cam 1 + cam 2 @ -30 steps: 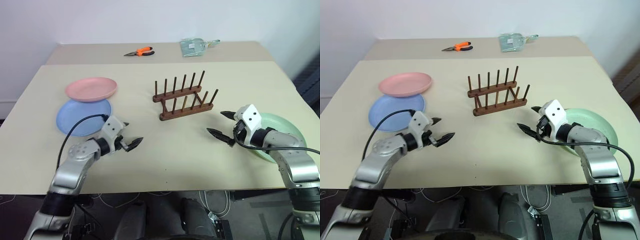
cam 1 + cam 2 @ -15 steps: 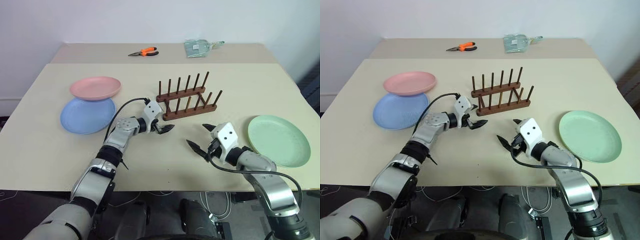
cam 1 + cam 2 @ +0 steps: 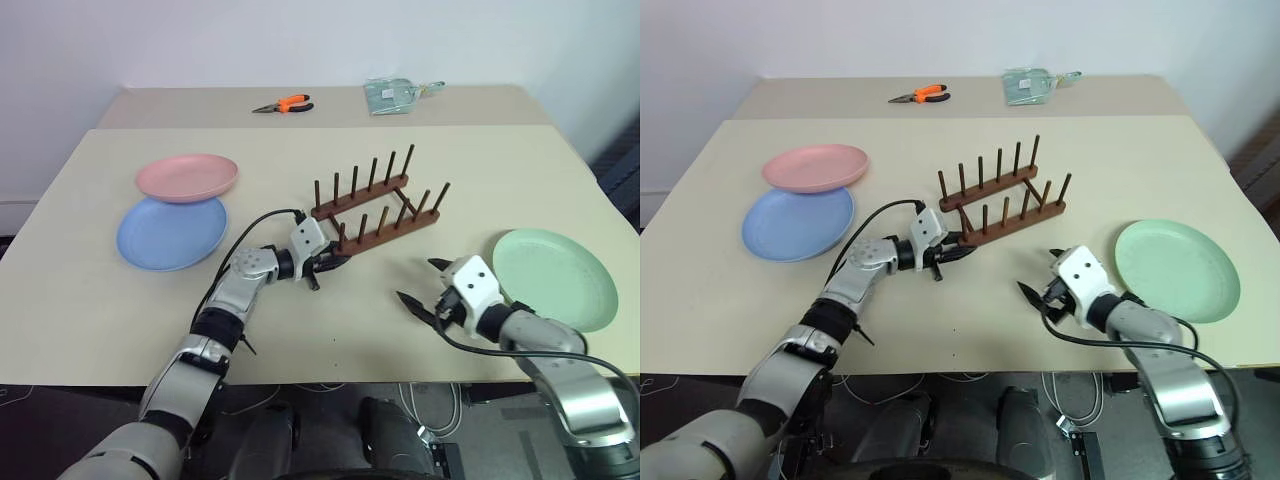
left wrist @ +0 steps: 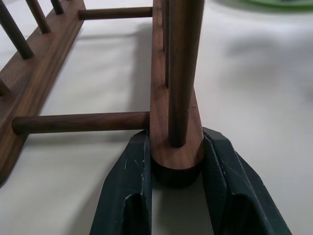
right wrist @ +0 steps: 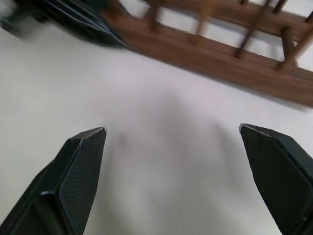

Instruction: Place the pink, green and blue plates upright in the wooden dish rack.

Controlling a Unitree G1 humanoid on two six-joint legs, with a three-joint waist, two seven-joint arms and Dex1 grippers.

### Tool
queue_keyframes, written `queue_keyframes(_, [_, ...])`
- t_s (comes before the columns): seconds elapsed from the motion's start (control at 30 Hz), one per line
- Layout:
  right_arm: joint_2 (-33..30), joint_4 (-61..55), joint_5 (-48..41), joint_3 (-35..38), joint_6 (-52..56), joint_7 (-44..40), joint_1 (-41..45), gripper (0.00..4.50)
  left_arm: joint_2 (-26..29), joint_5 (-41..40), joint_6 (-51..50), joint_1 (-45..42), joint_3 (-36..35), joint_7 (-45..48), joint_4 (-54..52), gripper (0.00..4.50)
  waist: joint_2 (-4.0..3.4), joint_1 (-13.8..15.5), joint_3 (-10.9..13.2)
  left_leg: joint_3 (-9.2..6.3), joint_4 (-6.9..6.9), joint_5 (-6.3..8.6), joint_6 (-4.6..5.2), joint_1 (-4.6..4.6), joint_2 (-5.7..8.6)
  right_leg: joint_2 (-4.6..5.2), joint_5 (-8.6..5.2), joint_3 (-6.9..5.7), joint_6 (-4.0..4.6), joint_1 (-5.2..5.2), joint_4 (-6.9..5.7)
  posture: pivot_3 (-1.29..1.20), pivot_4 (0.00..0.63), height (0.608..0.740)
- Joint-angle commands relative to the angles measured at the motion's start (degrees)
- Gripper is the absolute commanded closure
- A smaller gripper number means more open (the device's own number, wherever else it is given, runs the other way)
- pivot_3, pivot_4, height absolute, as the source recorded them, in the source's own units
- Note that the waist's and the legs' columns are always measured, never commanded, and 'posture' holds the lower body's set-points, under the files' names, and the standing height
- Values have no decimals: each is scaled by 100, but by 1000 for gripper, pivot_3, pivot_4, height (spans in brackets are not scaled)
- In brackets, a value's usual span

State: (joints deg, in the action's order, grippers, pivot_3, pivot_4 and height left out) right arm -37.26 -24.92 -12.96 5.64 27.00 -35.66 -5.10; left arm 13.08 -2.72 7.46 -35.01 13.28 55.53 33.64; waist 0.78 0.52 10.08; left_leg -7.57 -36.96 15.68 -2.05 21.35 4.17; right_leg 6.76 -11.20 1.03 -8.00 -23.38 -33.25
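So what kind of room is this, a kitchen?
Probably a workshop or test room, not a kitchen: plain beige tables against a bare white wall, orange-handled pliers lying there, and loose cables underneath.

beige table (image 3: 120, 300), second table (image 3: 180, 105) behind, white wall (image 3: 200, 40).

orange pliers (image 3: 283, 103), clear bag (image 3: 394, 93), table (image 3: 300, 140)

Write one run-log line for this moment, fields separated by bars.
left gripper: jaws shut on end of dark brown wooden dish rack | right gripper: jaws open, holding nothing | plates racked: none
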Motion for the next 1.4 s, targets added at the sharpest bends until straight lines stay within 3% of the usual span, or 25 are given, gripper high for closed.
queue_keyframes(0.03, [-356,-203,-389,554,142,-452,-294,0,369,-174,-121,355,151,656,-835,3727,-2,9,1,0,0,0,0,-1,-1,0,0,0,1,1,0,0,150,740])
queue_keyframes(0.17, [-682,-117,-416,900,47,-741,-797,0,787,-345,-583,617,147,1067,-1359,3727,-3,18,0,0,-1,2,2,2,-2,0,-6,-1,5,1,2,0,150,740])
queue_keyframes(0.23, [-689,-132,-407,926,10,-747,-867,0,887,-419,-809,678,97,1068,-1458,2702,-3,10,0,1,-2,2,3,1,-3,0,-24,0,1,2,2,0,150,740])
queue_keyframes(0.33, [-646,-216,-408,852,36,-732,-856,869,976,-226,-806,710,63,769,-1440,1290,-3,19,0,2,-3,2,2,0,-4,0,-24,1,1,2,0,0,150,740])
queue_keyframes(0.4, [-604,-272,-400,717,66,-709,-790,1855,1080,-134,-946,760,14,563,-1484,280,-3,17,0,1,-3,2,2,1,-4,0,-24,0,-1,2,1,0,150,740])
queue_keyframes(0.43, [-564,-305,-382,601,95,-672,-726,2392,1170,-130,-1078,837,-37,477,-1562,214,-3,11,0,1,-3,2,2,1,-4,1,-24,1,-1,1,1,0,150,740])
queue_keyframes(0.5, [-516,-340,-353,446,122,-614,-641,3526,1296,-185,-1276,966,-92,410,-1715,358,-6,-2,-2,1,-1,2,2,-2,-5,0,-23,1,-1,1,-1,0,150,740])
queue_keyframes(0.57, [-425,-385,-325,233,162,-516,-509,4492,1512,-415,-1675,1263,-136,576,-2245,1140,-7,-29,-3,1,0,2,2,-4,-7,-1,-24,0,-1,1,-3,0,150,740])
queue_keyframes(0.73, [-172,46,298,-435,2,-33,17,4500,1655,-1106,-3047,2053,-50,547,-3947,3586,-13,-78,-7,-3,3,3,2,-2,-10,2,-25,1,1,-3,-7,0,150,740])
queue_keyframes(0.87, [53,657,751,-738,-177,337,477,4500,1156,-857,-3197,2089,177,-134,-4039,3586,-12,42,-7,-5,-7,3,2,4,-3,6,-27,1,2,3,2,0,150,740])
queue_keyframes(1.1, [471,1824,1322,-1049,-633,817,1435,4500,234,160,-2472,1441,66,-2101,-2650,3586,-7,24,-14,-5,-12,1,-1,-11,3,3,-21,1,6,16,-4,0,150,740])
queue_keyframes(1.4, [773,3288,1528,-1140,-1147,840,2629,4500,199,236,-1847,841,-17,-2343,-1618,3586,-10,-16,-18,-2,-8,0,-1,-17,2,-3,4,2,7,13,-10,0,150,740])
